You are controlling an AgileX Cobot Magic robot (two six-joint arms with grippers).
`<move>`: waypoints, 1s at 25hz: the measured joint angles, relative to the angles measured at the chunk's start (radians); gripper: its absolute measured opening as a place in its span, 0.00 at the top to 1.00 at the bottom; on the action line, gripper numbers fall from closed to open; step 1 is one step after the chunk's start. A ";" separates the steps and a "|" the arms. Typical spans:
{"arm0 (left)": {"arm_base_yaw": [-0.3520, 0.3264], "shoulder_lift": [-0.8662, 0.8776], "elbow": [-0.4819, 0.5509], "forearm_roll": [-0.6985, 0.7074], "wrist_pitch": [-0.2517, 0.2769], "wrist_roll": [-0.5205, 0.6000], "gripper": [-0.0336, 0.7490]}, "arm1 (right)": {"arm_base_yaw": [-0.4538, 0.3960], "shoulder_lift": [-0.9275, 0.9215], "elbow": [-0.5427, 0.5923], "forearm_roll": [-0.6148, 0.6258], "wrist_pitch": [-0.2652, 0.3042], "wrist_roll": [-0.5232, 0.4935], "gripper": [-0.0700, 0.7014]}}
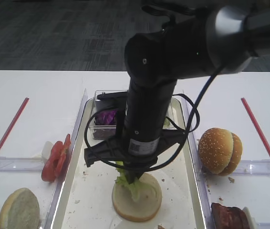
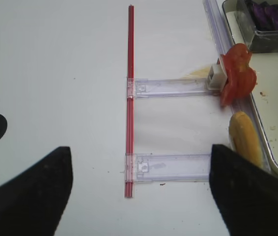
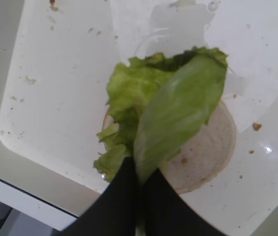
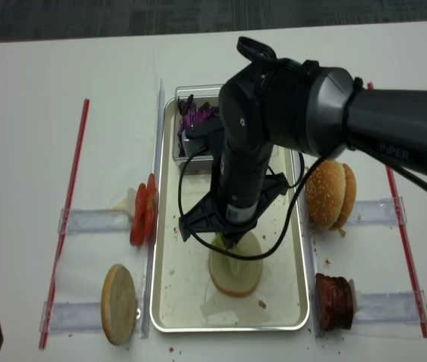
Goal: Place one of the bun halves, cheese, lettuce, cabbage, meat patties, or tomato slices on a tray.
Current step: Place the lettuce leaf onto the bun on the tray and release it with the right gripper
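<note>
Lettuce (image 3: 166, 113) is hanging pinched in the right pincer (image 3: 140, 179) just over a flat bun half (image 3: 205, 157) lying on the tray (image 1: 185, 183), so releasing it is what is remaining, apparently.

The tray (image 3: 26, 147) is showing a smooth, shiny cream surface, flecked with crumbs and catching glare. The lettuce (image 3: 178, 113) is looking crinkly and slightly waxy, hanging over a bun half (image 3: 208, 157) whose pale cut face is looking matt and porous. The right gripper (image 3: 140, 182) is showing matt black fingers. On the right, the sesame buns (image 1: 220, 150) are looking golden and seeded, and the meat patties (image 4: 334, 302) rough. The clear side rails (image 2: 173, 87) are looking like glossy plastic.
</note>
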 joint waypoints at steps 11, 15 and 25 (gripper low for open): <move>0.000 0.000 0.000 0.000 0.000 0.000 0.27 | 0.000 -0.004 0.083 0.010 -0.143 -0.014 0.87; 0.000 0.000 0.000 0.000 0.000 0.000 0.27 | 0.000 -0.004 0.083 0.010 -0.145 -0.014 0.87; 0.000 0.000 0.000 0.000 0.000 0.000 0.27 | 0.000 0.019 0.083 0.010 -0.115 -0.016 0.87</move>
